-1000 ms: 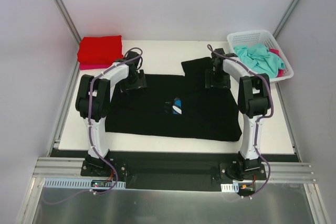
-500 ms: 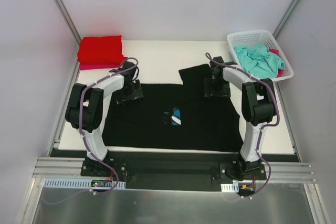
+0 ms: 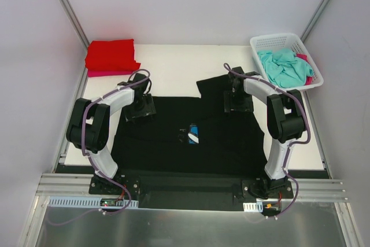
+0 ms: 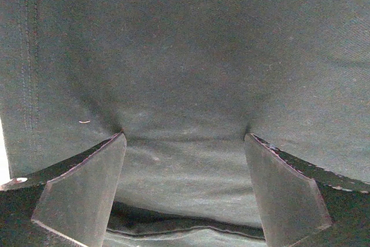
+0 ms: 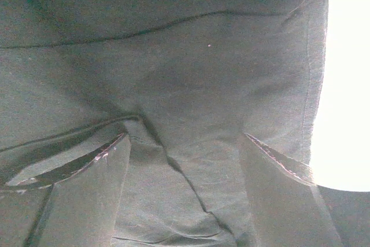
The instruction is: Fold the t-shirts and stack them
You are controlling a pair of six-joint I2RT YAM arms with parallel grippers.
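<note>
- A white plastic mesh basket (image 3: 274, 37) sits at the far right corner of the counter (image 3: 173, 62), tilted slightly and overhanging the edge.
- A crumpled teal t-shirt (image 3: 283, 66) fills most of the basket. A bit of pink cloth (image 3: 304, 58) shows along its right side.
- A red t-shirt (image 3: 110, 54) lies folded into a neat rectangle at the far left corner. A thin pink layer (image 3: 99, 73) peeks out beneath its near edge.
- A black t-shirt (image 3: 191, 154) is spread flat across the near half of the white counter. Its lower edge reaches the counter's near edge, and one sleeve sticks out toward the far side just beside the right arm.
- A small blue and white print (image 3: 193, 133) shows near the middle of the black cloth.
- The left gripper (image 3: 140, 110) is set down on the far left part of the black t-shirt. Its jaws stand wide apart, and both tips of its dark fingers (image 4: 81, 189) press into the smooth, finely woven cloth, with nothing pinched between them.
- The right gripper (image 3: 238, 101) rests on the far right part, near the sleeve. It is likewise spread wide, with its tips on the fabric, where soft creases and a stitched hem run close to the bare counter.
</note>
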